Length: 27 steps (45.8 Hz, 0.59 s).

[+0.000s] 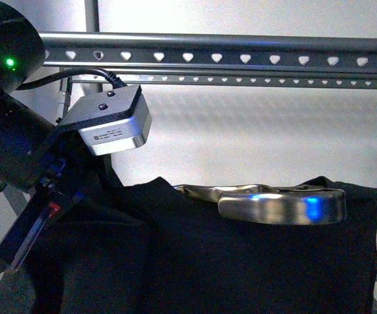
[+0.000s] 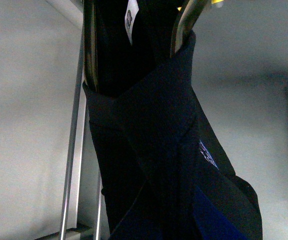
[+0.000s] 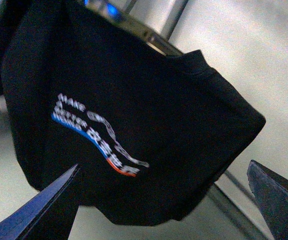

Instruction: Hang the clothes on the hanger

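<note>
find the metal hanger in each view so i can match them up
front view: hanger centre-right, lying across the top of the black T-shirt.
left wrist view: hanger pokes out of the neck opening beside the white neck label.
right wrist view: hanger shows as a shiny strip beyond the shirt's edge, past the print.
shared landmark: the T-shirt.

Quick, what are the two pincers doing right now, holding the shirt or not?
Left pincer: cannot tell; its tips are unclear beside the T-shirt.
Right pincer: open, holding nothing.
</note>
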Motion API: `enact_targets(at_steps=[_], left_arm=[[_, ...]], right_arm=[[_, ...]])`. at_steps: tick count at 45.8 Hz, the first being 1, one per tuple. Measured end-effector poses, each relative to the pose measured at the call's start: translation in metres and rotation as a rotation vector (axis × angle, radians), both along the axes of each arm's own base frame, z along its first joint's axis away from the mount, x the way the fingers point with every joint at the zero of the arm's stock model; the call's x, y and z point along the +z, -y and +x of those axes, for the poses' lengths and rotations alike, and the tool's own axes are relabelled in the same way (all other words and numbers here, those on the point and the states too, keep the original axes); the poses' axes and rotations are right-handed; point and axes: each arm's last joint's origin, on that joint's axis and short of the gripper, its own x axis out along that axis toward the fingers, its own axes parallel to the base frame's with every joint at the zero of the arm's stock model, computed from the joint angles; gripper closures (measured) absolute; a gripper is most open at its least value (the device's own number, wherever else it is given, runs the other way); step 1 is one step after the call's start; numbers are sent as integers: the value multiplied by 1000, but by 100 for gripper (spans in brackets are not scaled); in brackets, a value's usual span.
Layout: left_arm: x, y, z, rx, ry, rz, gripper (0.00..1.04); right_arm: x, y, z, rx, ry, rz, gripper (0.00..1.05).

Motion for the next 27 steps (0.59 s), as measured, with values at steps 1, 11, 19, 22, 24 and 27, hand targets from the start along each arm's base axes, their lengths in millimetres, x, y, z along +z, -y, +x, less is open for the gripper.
enact_targets(at_steps=[1,11,19,22,24,27], left_arm=[[0,0,0,0,0,0,101],[0,0,0,-2,0,-2,101],[0,0,0,-2,0,-2,101],[0,0,0,-2,0,-2,101],[0,0,0,-2,0,-2,101],[0,0,0,-2,0,-2,101]], right_arm=[[2,0,6,18,20,-58,7],[33,-16,79,131,277,-525,7],[37,-36,116,145,219,-562,7],[35,-42,127,145,194,-564,7],[32,-47,138,138,176,-566,9],[29,-52,149,125,170,-571,19]])
